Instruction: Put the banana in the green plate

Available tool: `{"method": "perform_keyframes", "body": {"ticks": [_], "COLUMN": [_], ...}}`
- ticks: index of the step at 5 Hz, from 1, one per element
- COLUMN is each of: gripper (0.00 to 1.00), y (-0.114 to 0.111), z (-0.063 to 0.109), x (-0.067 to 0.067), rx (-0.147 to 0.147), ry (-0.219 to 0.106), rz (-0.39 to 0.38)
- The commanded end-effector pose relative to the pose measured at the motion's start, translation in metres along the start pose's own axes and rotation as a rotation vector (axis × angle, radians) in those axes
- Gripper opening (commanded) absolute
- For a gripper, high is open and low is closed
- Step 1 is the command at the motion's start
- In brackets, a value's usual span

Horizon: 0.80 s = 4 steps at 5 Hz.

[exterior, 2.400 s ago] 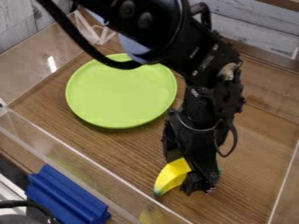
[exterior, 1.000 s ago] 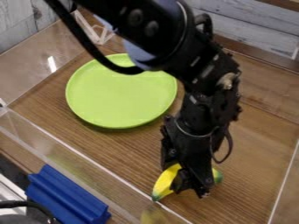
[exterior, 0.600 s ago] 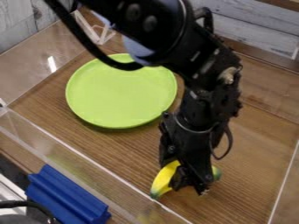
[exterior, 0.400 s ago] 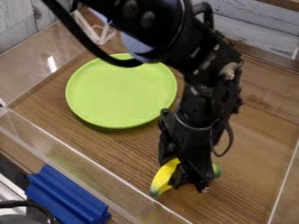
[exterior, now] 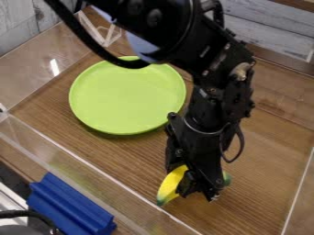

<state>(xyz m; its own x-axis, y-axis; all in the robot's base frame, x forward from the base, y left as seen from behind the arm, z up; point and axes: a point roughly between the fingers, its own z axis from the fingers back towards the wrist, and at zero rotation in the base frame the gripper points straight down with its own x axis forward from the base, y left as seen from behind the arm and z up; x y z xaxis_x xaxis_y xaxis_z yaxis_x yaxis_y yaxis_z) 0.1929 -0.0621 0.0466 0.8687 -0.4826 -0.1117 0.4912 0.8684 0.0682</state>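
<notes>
The yellow banana (exterior: 173, 185) lies low on the wooden table near the front, with its left side and green right tip showing past the black fingers. My gripper (exterior: 193, 186) points straight down over it and is shut on the banana. The round lime-green plate (exterior: 127, 95) rests on the table up and to the left of the gripper, apart from it, with nothing in it. The black arm reaches down from the top of the view and hides the plate's far right rim.
A blue block-like object (exterior: 69, 209) sits at the front left corner. Clear plastic walls (exterior: 25, 138) fence the wooden table (exterior: 273, 138) on the left and front.
The arm and the held banana have barely shifted over the last second; before that the banana sat slightly higher and further right in the fingers.
</notes>
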Motion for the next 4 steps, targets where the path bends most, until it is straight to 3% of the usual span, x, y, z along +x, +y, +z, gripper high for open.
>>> {"method": "perform_keyframes", "body": {"ticks": [1,4], "gripper": [0.00,0.00], "y": [0.0058,0.0089], "z": [0.0147,0.0140], "x": [0.0077,0.0054], "rx": [0.013,0.013], "ry": [-0.061,-0.060], "rz": [0.012,0.025]}}
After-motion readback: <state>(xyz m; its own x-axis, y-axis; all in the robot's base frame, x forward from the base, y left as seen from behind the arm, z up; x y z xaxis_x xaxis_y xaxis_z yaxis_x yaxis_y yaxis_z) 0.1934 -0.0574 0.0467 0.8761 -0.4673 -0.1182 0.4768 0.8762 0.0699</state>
